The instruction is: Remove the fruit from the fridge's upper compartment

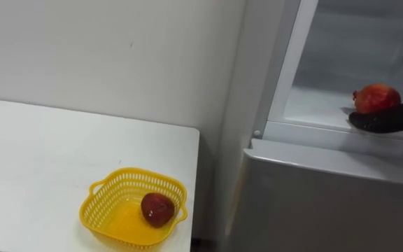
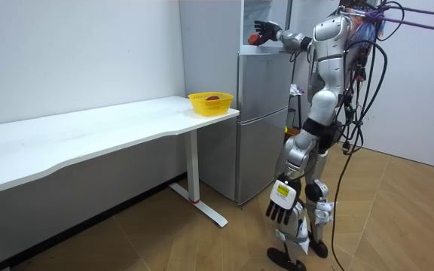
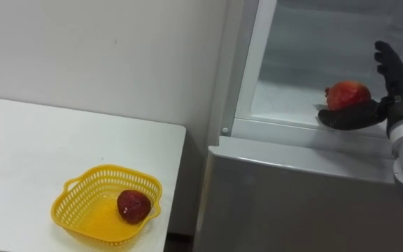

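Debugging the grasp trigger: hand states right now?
Left hand: open, hanging at its side, empty.
Right hand: open, cupped round the red fruit in the upper fridge, not clamped on it.

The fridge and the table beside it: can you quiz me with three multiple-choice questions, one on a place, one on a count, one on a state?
1. Where is the robot's right hand?
A on the table
B inside the upper fridge compartment
C hanging at its side

2. How many fruits lie in the yellow basket?
A none
B one
C three

3. The upper fridge compartment is:
A open
B shut
C taped over

Answers:
1 B, the hand sits by the red fruit on the shelf.
2 B, a single dark red fruit lies there.
3 A, its pale inside shows.
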### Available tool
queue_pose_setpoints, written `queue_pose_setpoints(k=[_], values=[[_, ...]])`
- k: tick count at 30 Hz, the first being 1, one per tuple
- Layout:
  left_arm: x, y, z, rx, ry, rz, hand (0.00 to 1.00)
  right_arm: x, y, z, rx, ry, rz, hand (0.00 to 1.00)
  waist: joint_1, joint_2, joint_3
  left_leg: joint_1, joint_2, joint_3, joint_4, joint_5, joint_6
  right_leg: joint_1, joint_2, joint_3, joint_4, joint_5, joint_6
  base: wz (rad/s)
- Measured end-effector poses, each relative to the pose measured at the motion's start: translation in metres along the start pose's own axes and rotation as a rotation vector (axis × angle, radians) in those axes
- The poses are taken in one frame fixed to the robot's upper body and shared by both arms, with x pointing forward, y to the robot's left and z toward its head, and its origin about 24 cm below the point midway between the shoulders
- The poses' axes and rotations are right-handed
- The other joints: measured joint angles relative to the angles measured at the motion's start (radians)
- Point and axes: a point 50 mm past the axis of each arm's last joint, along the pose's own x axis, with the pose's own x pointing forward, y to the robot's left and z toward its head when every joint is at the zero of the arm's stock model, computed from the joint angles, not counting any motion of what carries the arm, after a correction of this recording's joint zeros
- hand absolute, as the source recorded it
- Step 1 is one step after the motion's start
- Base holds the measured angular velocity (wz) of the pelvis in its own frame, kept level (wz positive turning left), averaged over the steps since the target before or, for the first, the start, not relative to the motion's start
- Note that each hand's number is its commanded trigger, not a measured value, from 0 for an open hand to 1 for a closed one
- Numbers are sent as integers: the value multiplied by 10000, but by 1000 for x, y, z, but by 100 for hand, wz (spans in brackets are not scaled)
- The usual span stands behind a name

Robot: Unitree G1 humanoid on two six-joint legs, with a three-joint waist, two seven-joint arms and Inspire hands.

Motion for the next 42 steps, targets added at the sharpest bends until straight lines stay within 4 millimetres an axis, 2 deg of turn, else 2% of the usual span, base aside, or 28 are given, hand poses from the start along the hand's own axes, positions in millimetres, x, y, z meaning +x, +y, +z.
queue_pose_setpoints(k=[3, 12, 15, 18, 23, 32, 36, 38, 42], values=[[0, 0, -1, -7, 21, 55, 0, 2, -2, -3, -161, 175, -17, 0, -19, -38, -27, -28, -5, -65, 28, 0, 0, 16, -15, -187, 1, 0, 0, 6], [0, 3, -5, -47, 173, 128, 0, 8, -6, -9, -280, 611, -56, 0, -31, -80, -52, -75, -10, -204, 46, 7, -10, 10, -3, -219, -5, 0, 0, 1], [-1, 2, -8, -29, 235, 89, 0, 11, -5, -11, -107, 792, 220, 0, -170, -98, -53, -131, -17, -270, 112, 6, -10, 19, -2, -251, -1, 0, 0, 6], [-1, 2, -9, -17, 242, -32, 0, 14, -5, -14, 377, 1118, 567, 0, -222, -40, -9, -159, -8, -241, 192, 0, -7, 18, -1, -234, 5, 0, 0, 2], [-1, 1, -8, -20, 227, -135, 0, 14, -2, -22, 949, 1515, 1282, 0, -284, -8, 4, -212, -9, -287, 283, -1, -6, 14, 9, -185, 9, 9, -16, 1], [-1, 3, -9, -32, 379, -190, 0, 14, 0, -27, 1479, 1858, 2109, 0, -377, 61, -33, -264, -13, -350, 408, -6, 6, 30, 21, -139, 21, 27, -45, 2], [-1, 3, -9, -29, 383, -148, 0, 14, 1, -27, 1547, 1821, 2408, 0, -410, 178, -74, -232, -14, -338, 396, -6, 7, 42, 23, -74, 19, 28, -47, 0], [-1, 3, -9, -38, 385, -151, 0, 14, 2, -27, 1598, 1802, 2533, 0, -396, 239, -54, -158, -12, -326, 375, -6, 7, 80, 25, -33, 19, 28, -46, -3], [-1, 3, -8, -40, 344, -176, 0, 14, 0, -25, 1750, 1731, 2685, 0, -335, 349, -65, -101, -6, -291, 345, -6, 7, 107, 26, 4, 19, 28, -46, -2]])
